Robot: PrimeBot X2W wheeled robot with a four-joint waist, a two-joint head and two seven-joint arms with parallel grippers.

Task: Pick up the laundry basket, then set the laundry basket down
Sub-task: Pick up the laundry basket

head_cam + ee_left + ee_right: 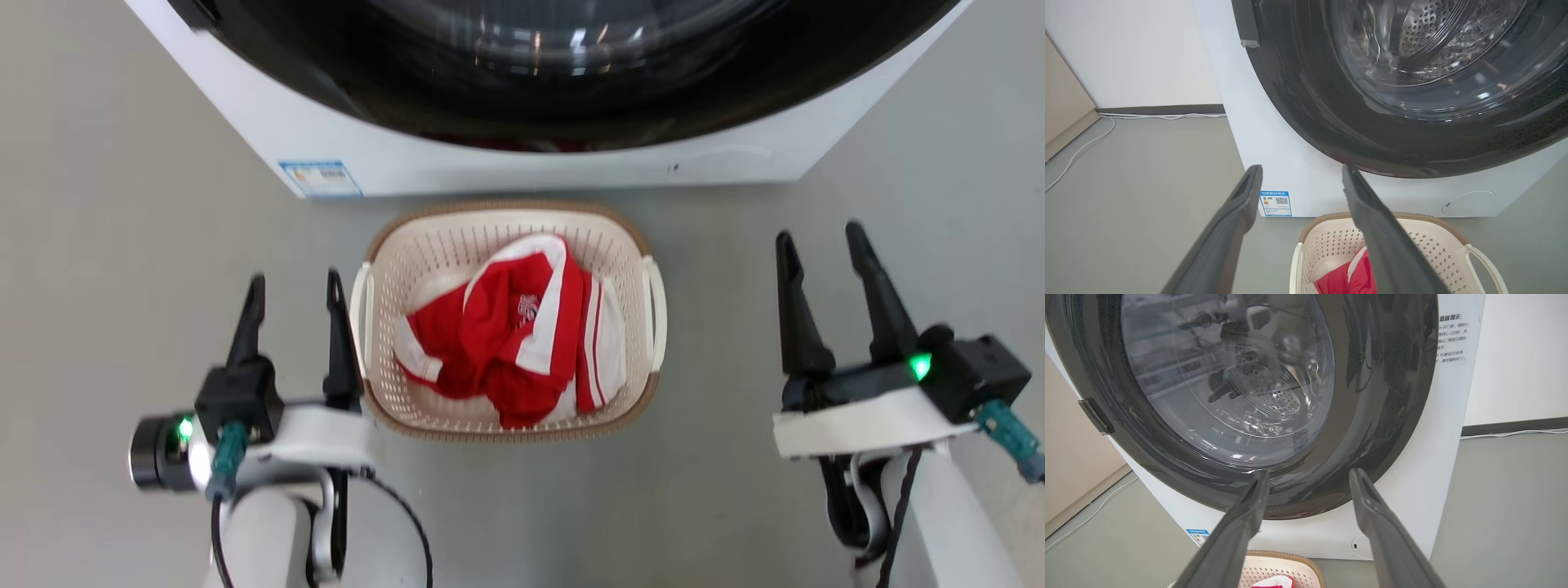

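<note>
**Basket not yet lifted: both steps are ahead of you**

The basket [424, 253] sits on the floor [122, 245], just near of the washer [522, 167], with its far rim close to the machine's front. A heap of red and white clothes [506, 343] lies inside it. Nothing holds it, so by my reading neither the pick-up nor the set-down has begun.

Your left gripper [295, 282] is on the basket's left. Its jaws are spread and empty, and the inner one is just beside the left handle [361, 314]. From the head view you cannot tell whether it touches the handle or only passes over it. The left wrist view looks down over the basket's rim, which suggests the gripper is above the handle, not level with it.

Your right gripper [820, 237] is on the right, also spread and empty. It is well apart from the right handle [655, 310], with bare floor between them. Its wrist view faces the washer door, and the basket's rim shows at the bottom edge.

What looks left to do:
- bring the right gripper in toward its handle
- settle the left one onto its handle
- close both
- lift the basket evenly
- lower it back down

The load lies roughly in the middle, but the basket may tilt if one side rises first.
</note>
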